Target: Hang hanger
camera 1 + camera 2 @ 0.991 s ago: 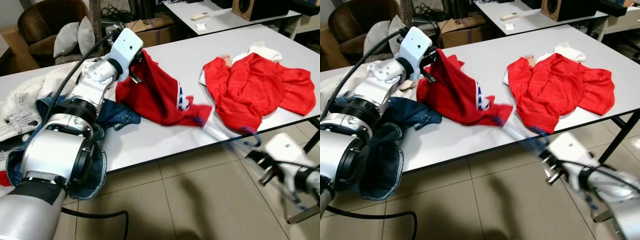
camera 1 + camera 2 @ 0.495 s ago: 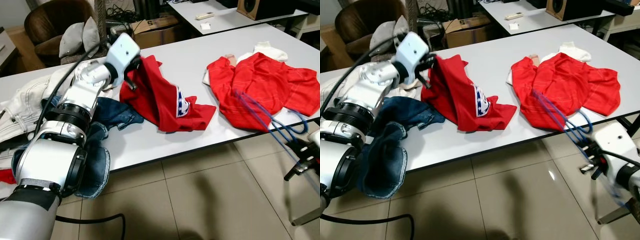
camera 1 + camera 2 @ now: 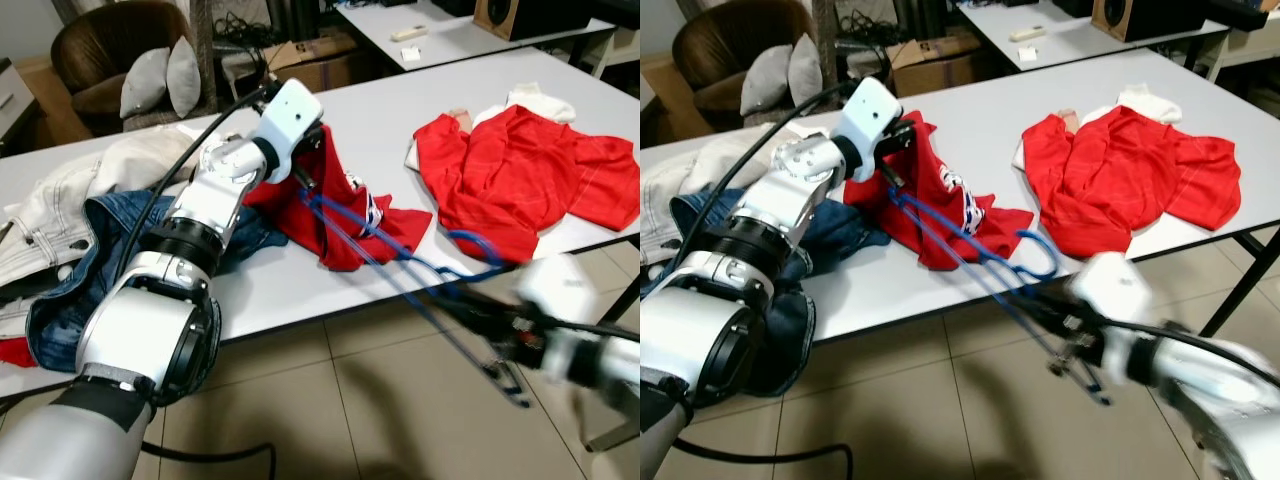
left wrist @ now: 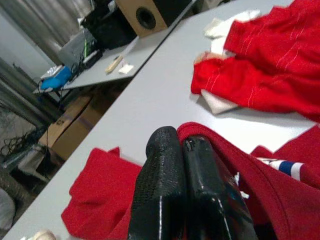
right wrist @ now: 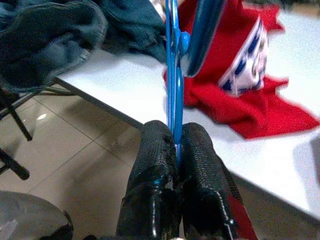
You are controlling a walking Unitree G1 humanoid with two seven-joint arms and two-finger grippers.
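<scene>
Progress looked partial: my right end effector [image 5: 172, 150] was clenched on the blue hanger [image 3: 970, 250], and my left end effector [image 4: 182, 165] was clenched on a fold of the red shirt [image 3: 340, 215], lifting it off the counter [image 3: 370, 110]. One end of the hanger reached up to the raised cloth beside my left end effector, but I could not tell whether it had gone inside the garment. By my judgement, threading the hanger into the shirt was the step in hand, and getting the dressed hanger hung somewhere was all left to do.

The hanger was thin, stiff, glossy blue wire or plastic, a long flat triangle with a curled hook [image 3: 1038, 255] near my right wrist, slanting over the counter's front edge above the tiled floor [image 3: 330, 400]. The shirt was soft, limp knit with a white and blue print, its lower part crumpled on the smooth pale top. A second red garment [image 3: 520, 175] lay rumpled close by to my right; dark denim [image 3: 110, 250] and pale jeans [image 3: 50, 200] were heaped to my left.
</scene>
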